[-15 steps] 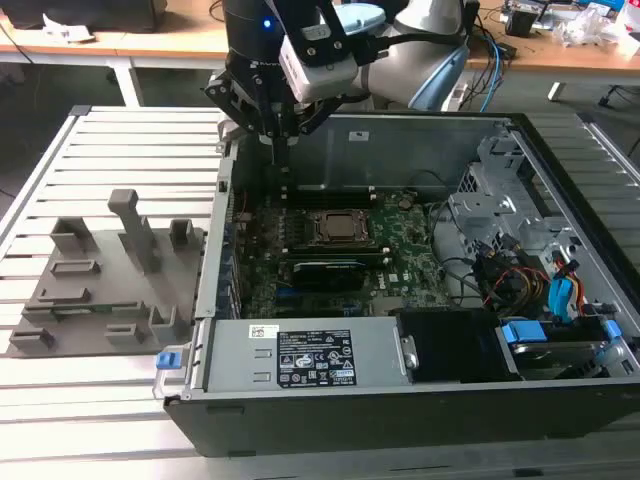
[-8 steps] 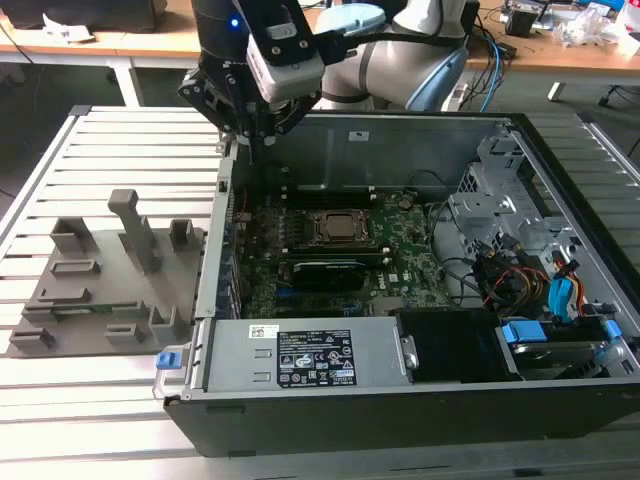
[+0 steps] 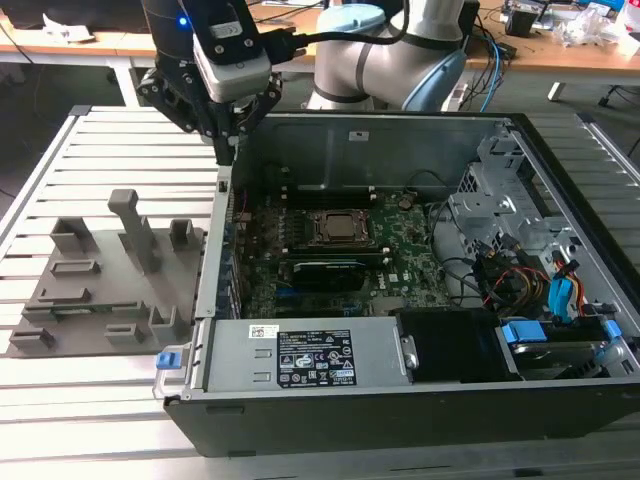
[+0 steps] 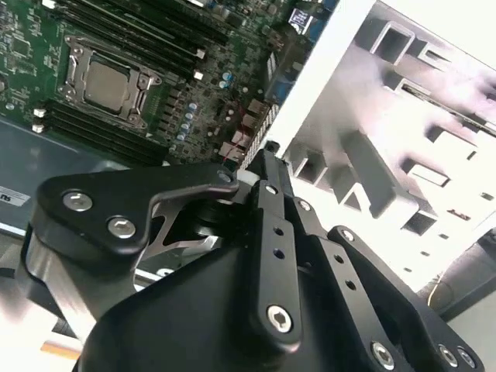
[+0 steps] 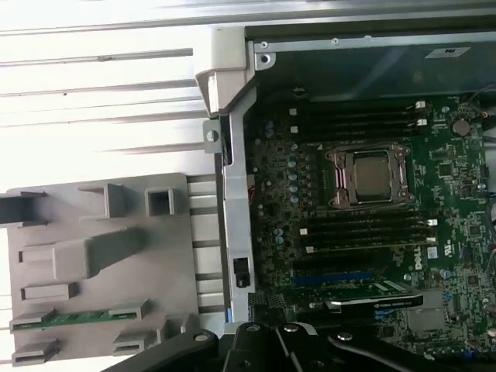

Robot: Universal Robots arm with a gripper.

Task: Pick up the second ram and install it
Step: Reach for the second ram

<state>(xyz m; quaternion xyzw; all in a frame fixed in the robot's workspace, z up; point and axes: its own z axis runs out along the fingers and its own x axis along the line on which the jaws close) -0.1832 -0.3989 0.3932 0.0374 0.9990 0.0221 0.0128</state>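
The surface [image 3: 110, 150] is a bench of pale metal slats running side by side with dark gaps between them. It appears in the exterior view and in the first wrist view [image 5: 101, 101]. Two things stand directly on it. Toward the exterior view's left lies a flat grey holder [image 3: 100, 290] with raised blocks, open slots and one tall post (the second ram [image 5: 77, 318], a thin green stick, stands on edge in one of its slots). Just beside the holder, toward the exterior view's right, an open computer case [image 3: 400, 415] lies on its side with its open face upward.
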